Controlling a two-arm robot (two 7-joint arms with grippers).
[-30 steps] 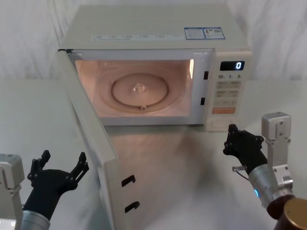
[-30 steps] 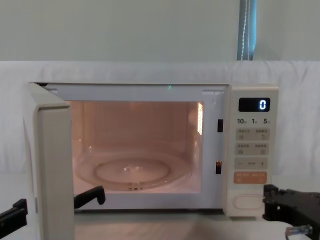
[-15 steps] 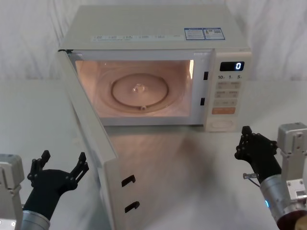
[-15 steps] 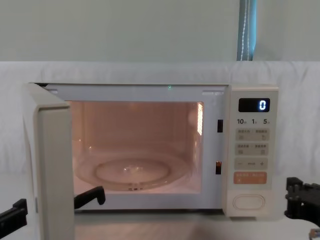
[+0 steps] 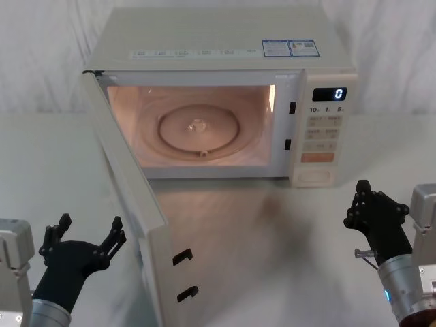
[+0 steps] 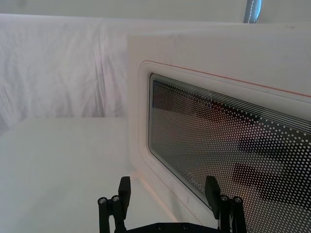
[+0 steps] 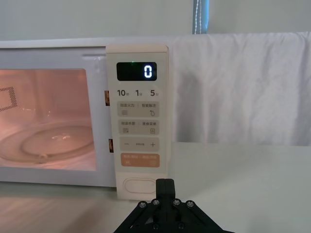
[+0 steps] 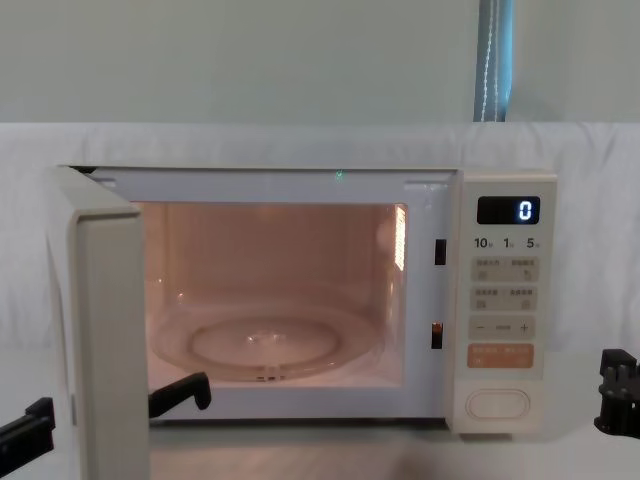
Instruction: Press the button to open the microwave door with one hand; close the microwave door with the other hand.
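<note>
The microwave [image 5: 225,88] sits at the far middle of the white desk [image 5: 272,245], its lit cavity exposed and its display reading 0. The microwave door [image 5: 133,204] stands swung out toward the near left, hinged at the left edge, so the opening half looks done and closing is the step in hand. The left gripper [image 5: 83,240] hangs at the near left, just outside the door's glass face, fingers [image 6: 125,187] spread wide and apart from the panel. To close well, it should meet the outer face near the free edge, far from the hinge, and sweep in an arc until the latches seat. The right gripper [image 5: 370,208] sits near right, fingers pressed together, clear of the button [image 7: 137,187].
</note>
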